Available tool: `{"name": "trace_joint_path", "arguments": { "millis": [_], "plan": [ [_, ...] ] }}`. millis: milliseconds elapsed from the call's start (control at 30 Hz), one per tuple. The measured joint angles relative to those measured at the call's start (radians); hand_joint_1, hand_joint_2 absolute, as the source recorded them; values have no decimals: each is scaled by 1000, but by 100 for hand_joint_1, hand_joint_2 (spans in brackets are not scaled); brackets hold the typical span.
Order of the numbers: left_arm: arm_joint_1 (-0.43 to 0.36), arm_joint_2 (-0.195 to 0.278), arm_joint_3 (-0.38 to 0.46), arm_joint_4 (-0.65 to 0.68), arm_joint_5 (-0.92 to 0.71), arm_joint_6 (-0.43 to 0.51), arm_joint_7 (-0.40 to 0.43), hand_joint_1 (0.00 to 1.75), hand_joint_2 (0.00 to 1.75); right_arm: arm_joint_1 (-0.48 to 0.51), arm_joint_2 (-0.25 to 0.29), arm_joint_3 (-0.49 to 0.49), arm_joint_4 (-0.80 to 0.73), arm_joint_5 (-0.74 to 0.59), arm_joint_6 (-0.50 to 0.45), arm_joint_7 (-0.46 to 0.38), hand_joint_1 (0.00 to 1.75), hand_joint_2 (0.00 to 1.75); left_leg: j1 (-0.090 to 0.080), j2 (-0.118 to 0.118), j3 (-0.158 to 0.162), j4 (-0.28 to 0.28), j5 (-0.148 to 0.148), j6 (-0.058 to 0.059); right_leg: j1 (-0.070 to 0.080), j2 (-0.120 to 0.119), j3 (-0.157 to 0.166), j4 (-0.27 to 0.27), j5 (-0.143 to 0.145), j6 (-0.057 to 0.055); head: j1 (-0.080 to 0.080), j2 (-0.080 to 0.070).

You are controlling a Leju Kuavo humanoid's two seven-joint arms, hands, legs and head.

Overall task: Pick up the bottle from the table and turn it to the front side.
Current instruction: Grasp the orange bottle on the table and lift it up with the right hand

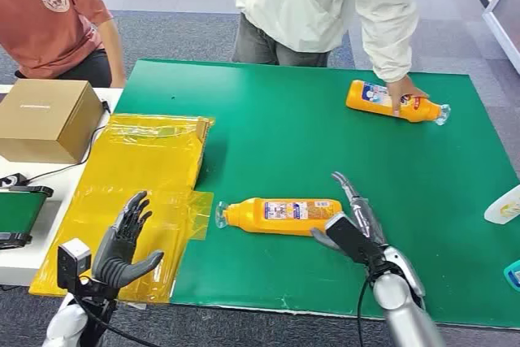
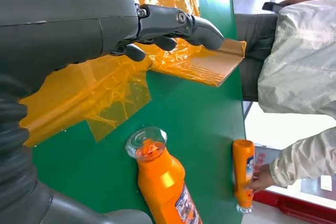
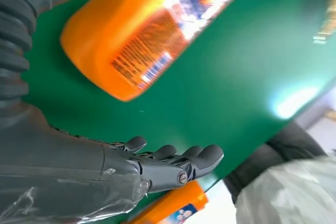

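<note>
Orange plastic bottle (image 1: pixel 282 215) with a clear cap and a printed label lies on its side near the front middle of the green mat (image 1: pixel 288 136), cap pointing left and base to the right. Its base sits just beside the right hand (image 1: pixel 354 229), whose fingers (image 1: pixel 344 184) are spread apart and hold nothing; the thumb is close to the bottle's base, though contact cannot be told. The left hand (image 1: pixel 126 245) hovers over the yellow plastic sheet (image 1: pixel 140 176) at the left, fingers apart and likewise empty. Judging by its look, the bottle is rigid and smooth, probably slippery and moderately heavy if full; the broad flat body around the label seems the best place to take hold, not the narrow neck. A second orange bottle (image 1: pixel 392 101) lies on the far right of the mat under a person's hand (image 1: pixel 405 91). The mat covers the desk; a brown cardboard box (image 1: pixel 45 119) stands on a white side surface at far left. One person stands at the far edge and another sits at far left, with grey carpet beyond.
</note>
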Motion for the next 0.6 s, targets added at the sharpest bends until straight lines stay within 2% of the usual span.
{"name": "trace_joint_path", "arguments": {
  "millis": [67,200,500,533,600],
  "plan": [
    [0,0,0,-4,0,-1,2,0,175,-4,-1,15,20,76,-35,27,0,175,0,0,0,0,0,0,0,0,0,0,0,0,0,0],
    [-7,-2,0,-18,-28,15,16,0,175,-30,-5,80,125,329,-138,105,0,175,0,0,0,0,0,0,0,0,0,0,0,0,0,0],
    [-35,-2,0,-26,3,7,18,0,175,-148,-5,208,305,560,-210,167,0,175,1,1,1,0,1,-1,0,0,0,0,1,-1,0,0],
    [-37,-2,0,-26,8,5,18,0,175,-162,-5,222,320,578,-211,172,19,175,1,1,2,0,1,-1,0,0,0,0,1,-1,0,0],
    [-38,-2,0,-26,16,1,17,0,175,-187,-5,248,346,603,-213,178,106,175,1,1,2,0,1,-2,0,0,0,0,2,-2,0,0]
  ]
}}
